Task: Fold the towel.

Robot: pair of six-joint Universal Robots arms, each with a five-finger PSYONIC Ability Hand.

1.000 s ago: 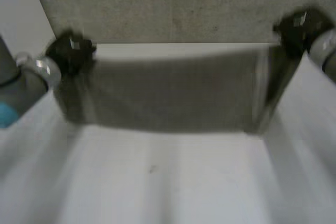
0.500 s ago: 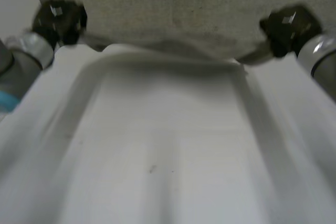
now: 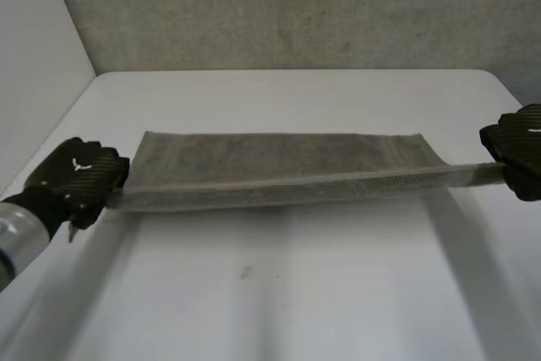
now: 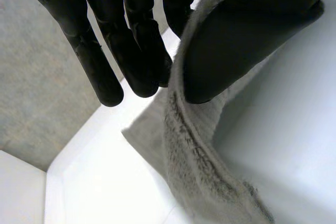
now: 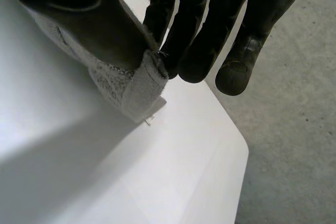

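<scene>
a grey towel point(image 3: 279, 166) is stretched as a long band between the two hands, low over the white bench point(image 3: 296, 293). its near edge is pulled taut from hand to hand, and a shadow is cast on the bench beneath it; the far part appears to be laid flat on the bench. the left hand point(image 3: 76, 177) is clamped on one end of the towel: in its wrist view the cloth is pinched between the thumb and the straight fingers point(image 4: 131, 51), and the rest of the towel is seen running away past the fingertips. the right hand point(image 3: 517, 150) is clamped on the opposite end, where a folded corner is pinched between the thumb and the fingers point(image 5: 194, 35), right at the fingertips. the hands are held well apart. a grey surface point(image 3: 296, 6) is seen beyond the bench.
</scene>
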